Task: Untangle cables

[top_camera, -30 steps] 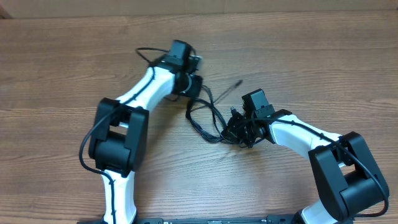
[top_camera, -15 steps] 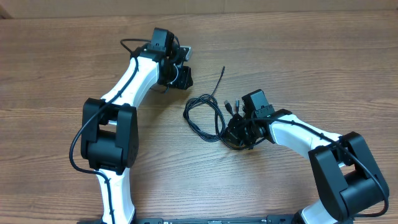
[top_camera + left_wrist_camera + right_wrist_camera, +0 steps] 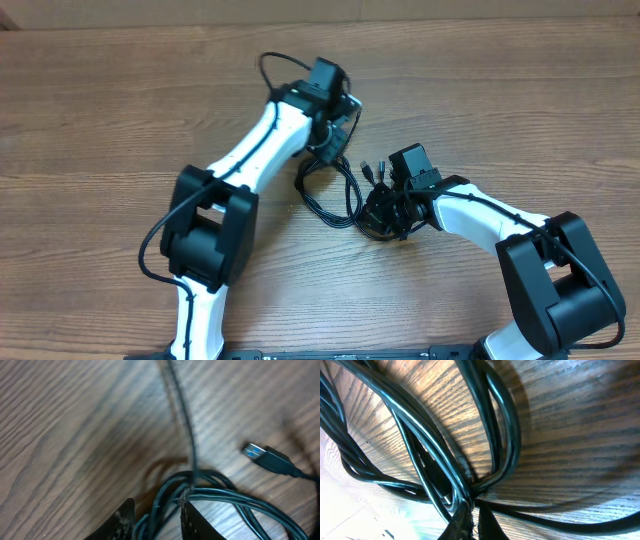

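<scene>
Cables (image 3: 191, 450) between left pincer (image 3: 157, 521) tips

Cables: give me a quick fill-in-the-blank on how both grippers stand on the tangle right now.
The right gripper is ___ on the cables. Strands run ___ the open fingers of the left gripper. In the left wrist view, a loose plug with a ___ insert lies on the table.
Missing words: shut; between; blue.
</scene>
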Tool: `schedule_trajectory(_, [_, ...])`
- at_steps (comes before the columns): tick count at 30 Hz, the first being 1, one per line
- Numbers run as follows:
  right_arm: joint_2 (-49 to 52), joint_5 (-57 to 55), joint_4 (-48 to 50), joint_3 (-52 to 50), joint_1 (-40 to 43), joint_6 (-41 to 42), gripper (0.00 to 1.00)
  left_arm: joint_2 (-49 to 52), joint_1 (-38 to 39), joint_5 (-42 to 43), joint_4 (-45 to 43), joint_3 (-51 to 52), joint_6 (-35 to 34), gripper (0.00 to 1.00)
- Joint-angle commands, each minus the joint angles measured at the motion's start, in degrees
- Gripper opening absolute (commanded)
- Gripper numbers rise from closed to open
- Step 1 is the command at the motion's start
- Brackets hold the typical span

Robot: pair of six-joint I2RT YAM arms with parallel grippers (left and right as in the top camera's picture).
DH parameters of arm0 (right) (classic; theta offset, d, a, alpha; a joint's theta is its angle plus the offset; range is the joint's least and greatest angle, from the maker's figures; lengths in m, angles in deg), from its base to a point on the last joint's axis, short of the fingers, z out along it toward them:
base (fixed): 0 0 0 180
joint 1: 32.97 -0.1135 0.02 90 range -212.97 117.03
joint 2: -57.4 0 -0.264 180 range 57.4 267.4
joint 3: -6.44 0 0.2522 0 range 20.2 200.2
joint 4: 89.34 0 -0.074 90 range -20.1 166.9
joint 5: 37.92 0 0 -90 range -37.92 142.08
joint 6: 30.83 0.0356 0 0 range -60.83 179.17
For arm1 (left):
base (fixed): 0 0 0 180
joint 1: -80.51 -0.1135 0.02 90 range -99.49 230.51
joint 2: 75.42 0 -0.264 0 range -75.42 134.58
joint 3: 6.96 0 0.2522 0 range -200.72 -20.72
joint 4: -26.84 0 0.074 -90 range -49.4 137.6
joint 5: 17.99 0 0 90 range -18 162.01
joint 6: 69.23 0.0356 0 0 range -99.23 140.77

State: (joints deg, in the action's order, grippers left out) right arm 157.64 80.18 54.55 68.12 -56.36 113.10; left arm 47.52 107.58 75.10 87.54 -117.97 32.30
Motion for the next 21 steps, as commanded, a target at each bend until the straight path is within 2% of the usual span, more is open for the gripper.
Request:
schedule_trajectory(1, [0.83, -1.62, -0.24, -0.85, -0.35, -0.35, 0.04, 1.60, 1.53, -5.14, 0.46, -0.74, 3.91, 0.33])
schedule_trajectory(10, [0.83, -1.51, -0.39, -0.85, -0.35, -0.35, 0.04, 2.86, 1.84, -8.85, 0.42, -0.42, 4.85, 0.33])
schedule_trajectory(21, [0.83, -1.51, -0.39, -0.85, -0.35, -0.35, 0.04, 5.60, 1.88, -7.50, -0.96, -0.37, 5.20, 0.33])
